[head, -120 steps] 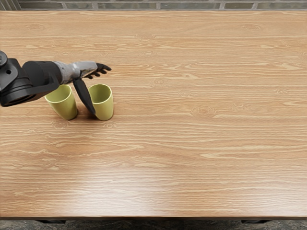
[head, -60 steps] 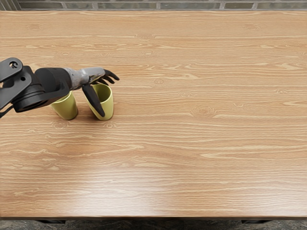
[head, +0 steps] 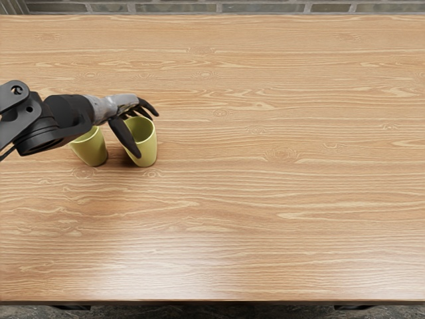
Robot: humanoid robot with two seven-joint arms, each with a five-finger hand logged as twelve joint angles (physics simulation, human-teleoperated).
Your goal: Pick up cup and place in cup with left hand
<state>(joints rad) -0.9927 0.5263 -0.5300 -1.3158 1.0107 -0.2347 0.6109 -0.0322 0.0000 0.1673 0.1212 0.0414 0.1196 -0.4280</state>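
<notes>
Cup point(head: 150, 153), yellow-green and open at the top, stands upright on the wooden table point(head: 279, 199), in the left part of the scene and toward the far side. A second cup point(head: 93, 151) of the same colour stands upright to its left, the two bases apart, with wood grain visible between them. The left hand point(head: 120, 105) lies above the far left side of the first cup, at the end of the dark, jointed left arm point(head: 65, 114), which enters from the left and hides part of the second cup's rim. The hand is open: its dark fingers point(head: 149, 107) reach rightward at the far side of the first cup's mouth, while the thumb point(head: 126, 137) extends toward the near side, well separated from them, and crosses the left part of that cup. No grasp is shown; whether the thumb touches the cup's wall cannot be told from this angle. A grey brick wall point(head: 265, 8) runs beyond the far edge of the table, and pale reflections brighten the near part of its surface.
</notes>
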